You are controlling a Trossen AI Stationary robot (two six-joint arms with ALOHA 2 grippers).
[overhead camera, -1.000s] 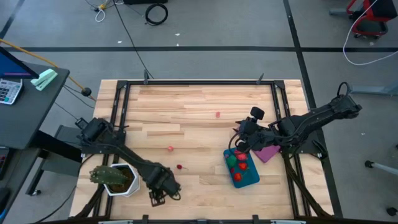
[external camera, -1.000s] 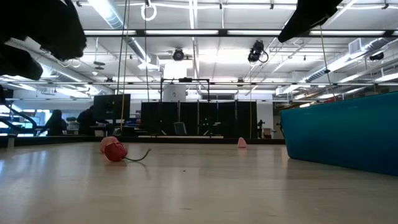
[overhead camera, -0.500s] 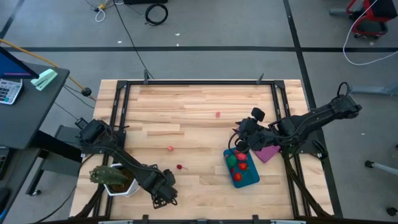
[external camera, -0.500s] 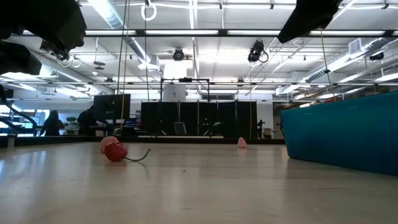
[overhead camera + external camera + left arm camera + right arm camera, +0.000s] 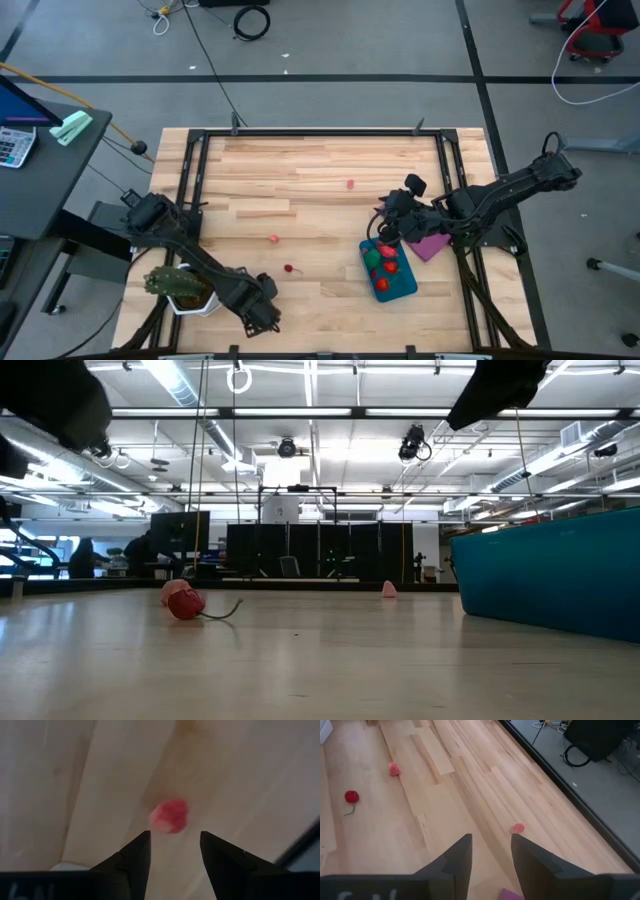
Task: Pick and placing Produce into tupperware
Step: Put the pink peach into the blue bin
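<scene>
The teal tupperware (image 5: 389, 270) sits right of the table's middle and holds several red pieces and one green piece. Loose produce lies on the wood: a pink piece (image 5: 350, 184) far out, a pink piece (image 5: 273, 239) mid-table, and a red stemmed piece (image 5: 289, 268). My left gripper (image 5: 256, 316) is open near the near edge, and its wrist view shows a red-pink piece (image 5: 169, 816) on the wood beyond its fingertips, untouched. My right gripper (image 5: 389, 230) is open above the tupperware's far end. The low view shows the stemmed piece (image 5: 185, 603) and the tupperware's wall (image 5: 545, 580).
A spiny cactus in a white pot (image 5: 188, 288) stands at the near left corner, close to my left arm. A flat purple sheet (image 5: 432, 245) lies right of the tupperware. A black frame (image 5: 320, 131) borders the table. Bare wood spans the far half.
My left gripper has barely moved. In the low view its dark shape has shifted slightly to the upper left.
</scene>
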